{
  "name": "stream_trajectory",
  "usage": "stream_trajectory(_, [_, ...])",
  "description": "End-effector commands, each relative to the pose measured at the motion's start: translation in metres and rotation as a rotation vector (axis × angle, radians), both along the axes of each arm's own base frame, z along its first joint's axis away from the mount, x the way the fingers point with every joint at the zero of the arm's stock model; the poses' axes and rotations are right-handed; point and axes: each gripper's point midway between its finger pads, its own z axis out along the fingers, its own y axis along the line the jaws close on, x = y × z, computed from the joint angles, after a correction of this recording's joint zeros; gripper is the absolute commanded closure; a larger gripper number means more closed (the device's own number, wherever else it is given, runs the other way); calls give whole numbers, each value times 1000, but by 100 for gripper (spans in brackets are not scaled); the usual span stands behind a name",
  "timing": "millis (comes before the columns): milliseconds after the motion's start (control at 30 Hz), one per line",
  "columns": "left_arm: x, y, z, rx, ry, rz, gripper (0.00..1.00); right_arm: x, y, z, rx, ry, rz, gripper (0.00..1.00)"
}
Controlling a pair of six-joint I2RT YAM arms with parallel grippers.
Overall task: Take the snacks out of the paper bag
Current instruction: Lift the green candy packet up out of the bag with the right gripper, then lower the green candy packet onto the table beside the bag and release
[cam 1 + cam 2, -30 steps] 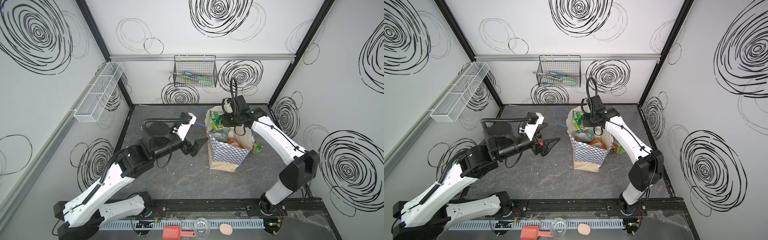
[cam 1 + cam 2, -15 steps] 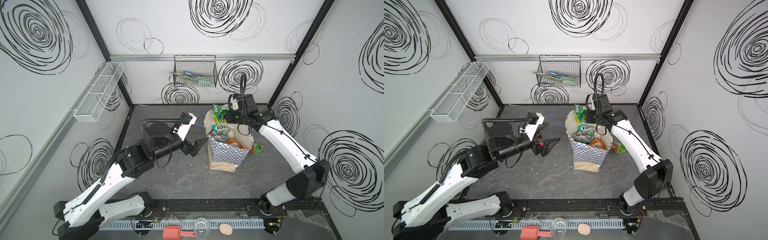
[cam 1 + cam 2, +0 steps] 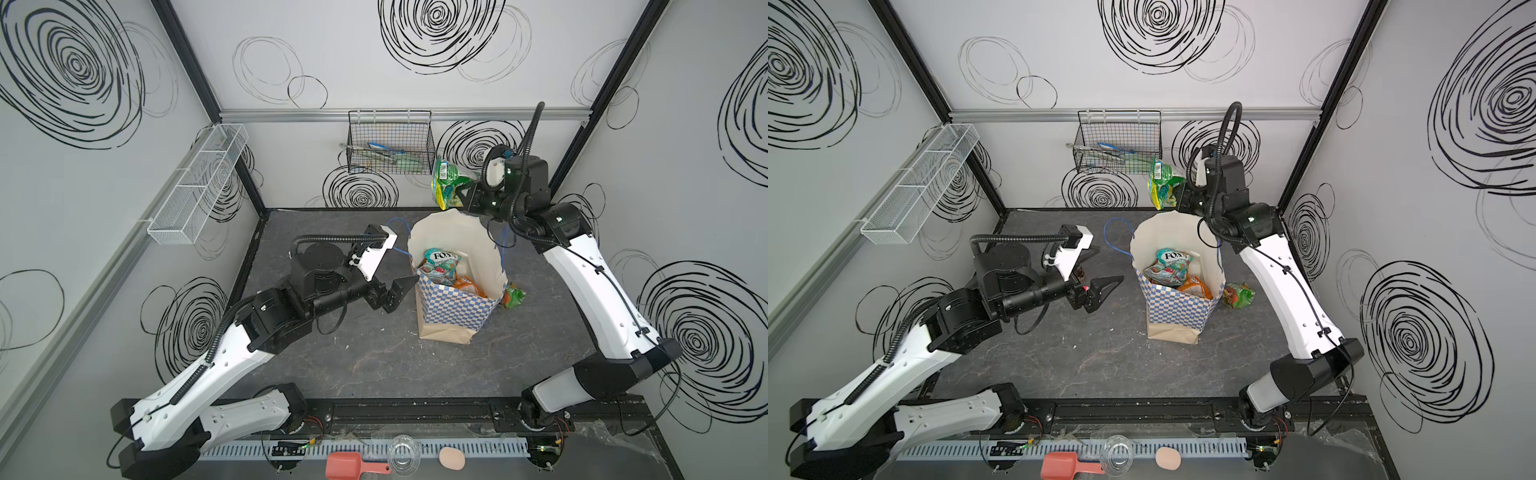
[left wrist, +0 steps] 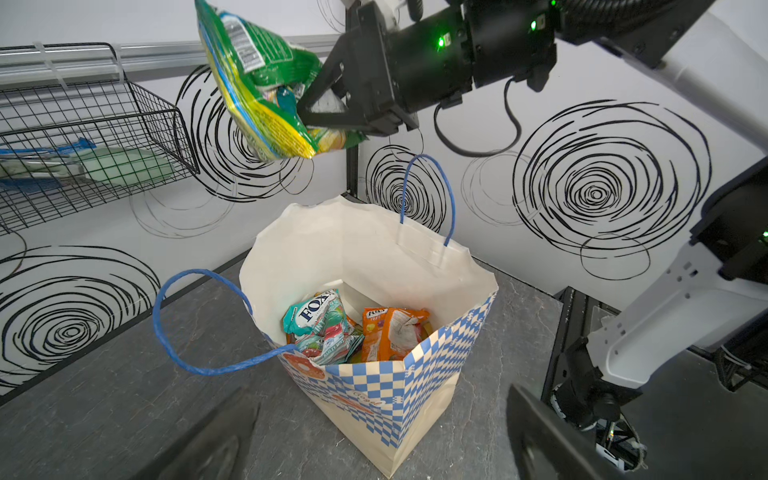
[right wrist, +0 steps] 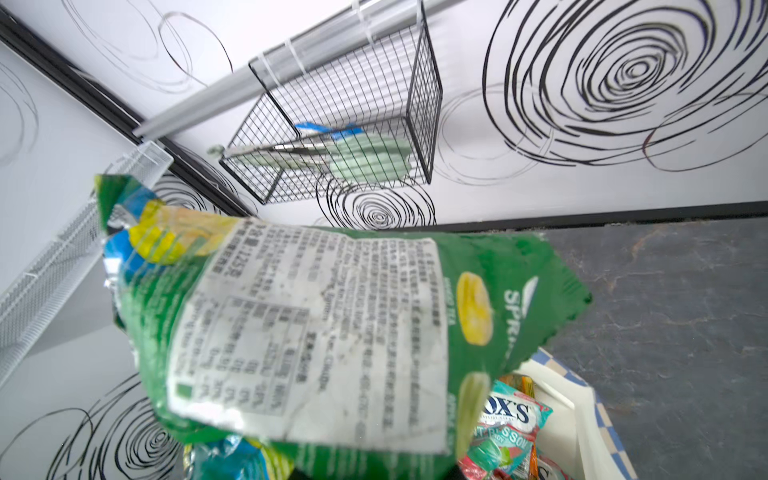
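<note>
**Teal packet** (image 4: 318,322), inside the paper bag (image 4: 374,399): "FOX'S" in dark letters on a white patch, readable in both top views. The right wrist view shows "OX'S" with a partly legible "BLOSSOM" beneath.

**Orange packet** (image 4: 390,332): "FOX'S" above "FRUITS".

**Green packet** (image 5: 316,332): white letters "SPR", cut off at a crease. The fine print on its white label (image 5: 307,345) is too blurred to read, and the digits of its barcode (image 4: 245,41) are too small.

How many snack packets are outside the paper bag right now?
2: green packet in the right gripper above the paper bag; green-orange packet on the table beside it. Others may be hidden.
</note>
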Motion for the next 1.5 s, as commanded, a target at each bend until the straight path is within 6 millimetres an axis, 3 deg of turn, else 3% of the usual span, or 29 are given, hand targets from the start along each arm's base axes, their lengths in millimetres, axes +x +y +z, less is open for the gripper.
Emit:
stream_trajectory(0, [-1, 0, 31, -81, -61, -11, 4, -4, -23, 58, 117, -131, -67, 90])
stream_trajectory(200, [-5, -5, 32, -103, -47, -43, 4, -3, -70, 73, 211, -154, -158, 89])
stream_trajectory(367, [-19, -21, 31, -137, -1, -157, 4, -3, -126, 54, 315, -114, -257, 89])
stream_trajectory(467, [-37, -38, 27, -136, 24, -290, 4, -8, -163, 21, 400, -52, -350, 89])
stream_trajectory(600, [-61, -57, 19, -92, 11, -393, 4, -25, -210, -39, 506, 41, -510, 90])
stream_trajectory(733, [-81, -71, 8, -29, -18, -477, 4, -51, -236, -102, 545, 125, -649, 89])
stream_trajectory(900, [-100, -83, -9, 56, -57, -562, 4, -93, -235, -190, 547, 298, -761, 89])
stream_trajectory(1067, [-107, -89, -17, 102, -91, -589, 4, -131, -218, -261, 593, 451, -787, 89])
stream_trajectory(1167, [-107, -92, -21, 129, -106, -584, 4, -148, -206, -286, 562, 507, -751, 88])
stream_trajectory(1467, [-107, -100, -25, 153, -128, -578, 4, -183, -163, -333, 446, 631, -557, 85])
